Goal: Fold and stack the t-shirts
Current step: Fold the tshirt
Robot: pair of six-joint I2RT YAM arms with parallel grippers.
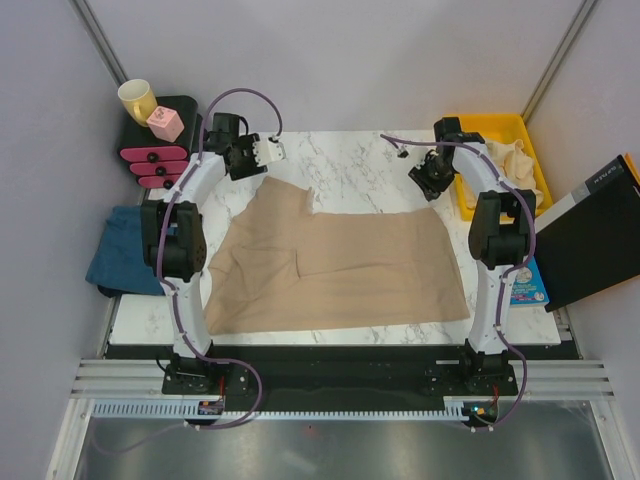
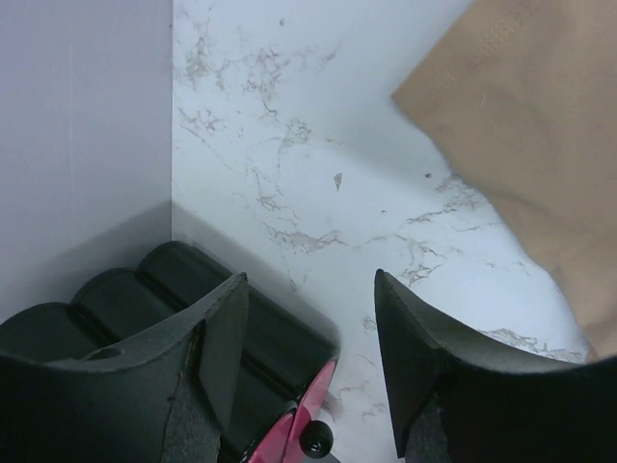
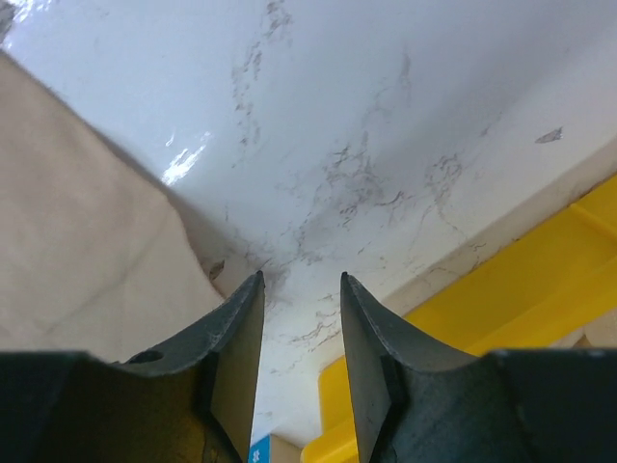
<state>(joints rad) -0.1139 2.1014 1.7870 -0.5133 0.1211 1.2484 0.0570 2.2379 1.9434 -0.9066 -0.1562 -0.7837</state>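
A tan t-shirt (image 1: pixel 335 260) lies spread flat on the marble table, with one sleeve reaching to the far left. A teal-blue t-shirt (image 1: pixel 125 250) lies bunched off the table's left edge. More beige cloth (image 1: pixel 512 160) sits in the yellow bin. My left gripper (image 1: pixel 268 152) is open and empty, above the table just beyond the tan shirt's far left corner (image 2: pixel 521 116). My right gripper (image 1: pixel 425 183) is open and empty, above bare marble beyond the shirt's far right corner (image 3: pixel 77 212).
A yellow bin (image 1: pixel 530 130) stands at the far right, its rim showing in the right wrist view (image 3: pixel 501 318). A black rack with pink pieces (image 1: pixel 158 160), a yellow mug (image 1: pixel 137 98) and a pink block (image 1: pixel 166 123) stand at the far left. A black folder (image 1: pixel 590 240) lies at the right.
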